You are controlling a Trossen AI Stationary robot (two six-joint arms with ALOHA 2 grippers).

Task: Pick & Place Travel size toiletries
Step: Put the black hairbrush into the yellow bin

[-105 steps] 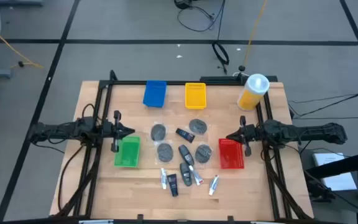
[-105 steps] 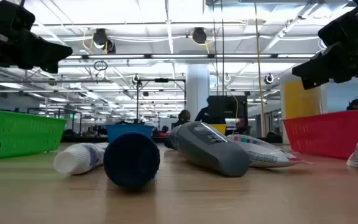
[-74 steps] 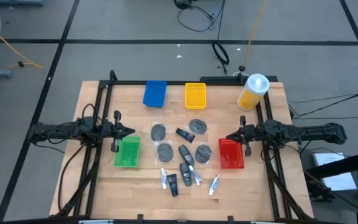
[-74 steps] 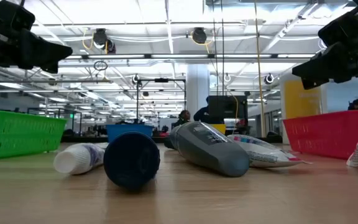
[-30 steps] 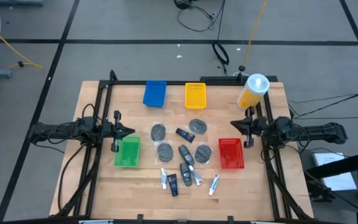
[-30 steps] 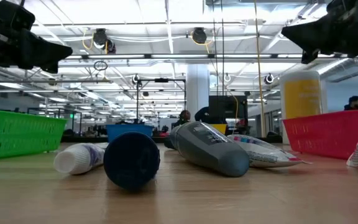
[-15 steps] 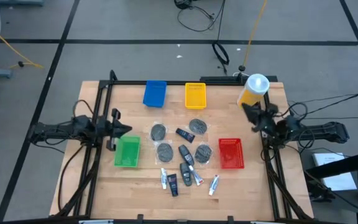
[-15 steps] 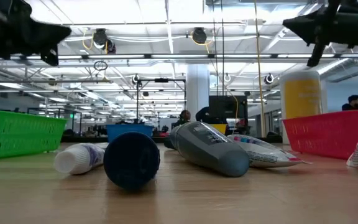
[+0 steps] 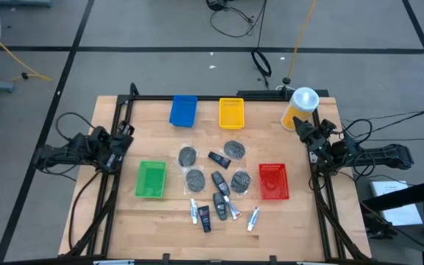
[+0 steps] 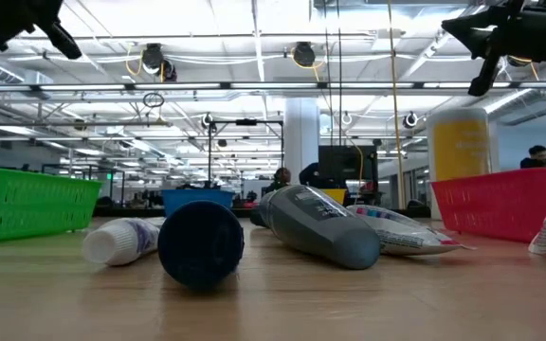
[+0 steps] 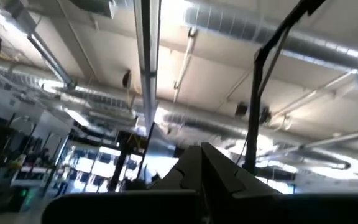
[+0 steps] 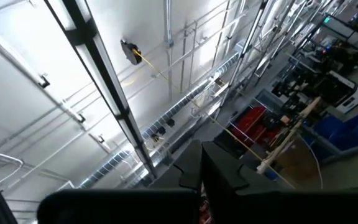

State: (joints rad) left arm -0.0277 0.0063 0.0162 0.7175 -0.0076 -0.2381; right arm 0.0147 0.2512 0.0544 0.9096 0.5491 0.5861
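The travel size toiletries lie in a loose cluster at the table's middle. There are grey discs (image 9: 188,155) (image 9: 233,149), a black oblong piece (image 9: 218,157), dark mini bottles (image 9: 219,181) and white tubes (image 9: 193,211) (image 9: 253,218). In the low view a white tube (image 10: 121,240) and a grey bottle (image 10: 320,227) lie on their sides. My left gripper (image 9: 125,132) is shut and empty at the table's left edge, pointing up. My right gripper (image 9: 301,127) is shut and empty at the right edge, beside the yellow bottle, also pointing up.
A blue tray (image 9: 184,110) and a yellow tray (image 9: 231,112) sit at the far side. A green tray (image 9: 151,179) is left of the cluster, a red tray (image 9: 274,181) right of it. A big yellow bottle with white cap (image 9: 300,108) stands at the far right corner.
Both grippers have drawn back from the cluster and tipped up. The left one has gone toward the table's left and far edges, off the green tray. The right one has gone toward the far right corner, off the red tray, to beside the yellow bottle. Both stay shut.
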